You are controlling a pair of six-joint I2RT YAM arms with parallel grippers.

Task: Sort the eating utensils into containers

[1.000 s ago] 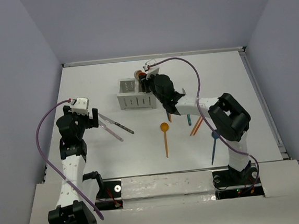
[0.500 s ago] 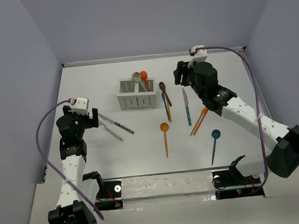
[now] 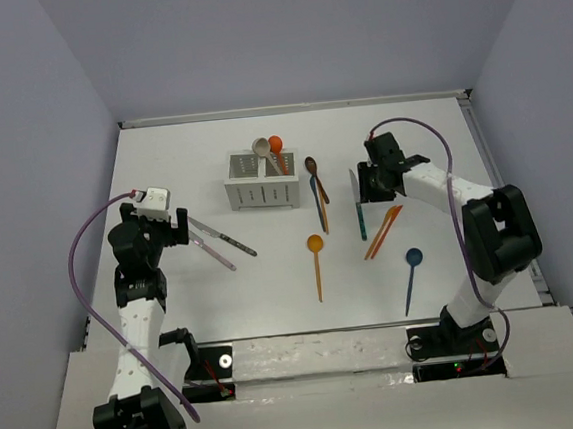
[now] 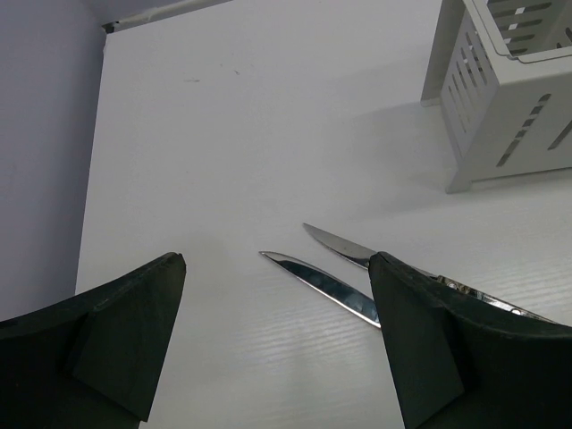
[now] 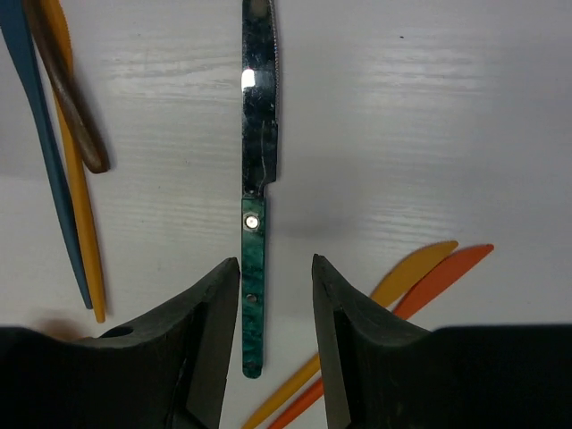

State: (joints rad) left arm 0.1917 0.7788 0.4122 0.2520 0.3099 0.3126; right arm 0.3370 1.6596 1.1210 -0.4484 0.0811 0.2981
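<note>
Right arm is off the caddy and lined up on the teal knife; left arm unchanged.

The left gripper (image 4: 275, 261) hasn't moved in the last second. It hovers low with fingers wide apart and empty, over the two knives (image 4: 332, 288) lying side by side left of the caddy (image 3: 263, 192). The caddy now holds a beige spoon (image 3: 261, 146) and an orange spoon (image 3: 275, 143), apparently in the right compartment, so that drop is done. Still loose on the table are the brown spoon (image 3: 315, 177), the second orange spoon (image 3: 317, 262) and the dark blue spoon (image 3: 412, 274). The right gripper (image 5: 273, 264) swung out to the back right, then came down on the teal-handled knife (image 5: 257, 179). Its wrist points straight down, and the fingers are partly apart, straddling the handle without clamping it. The handle sits off-centre, so I'd centre it before closing.
</note>
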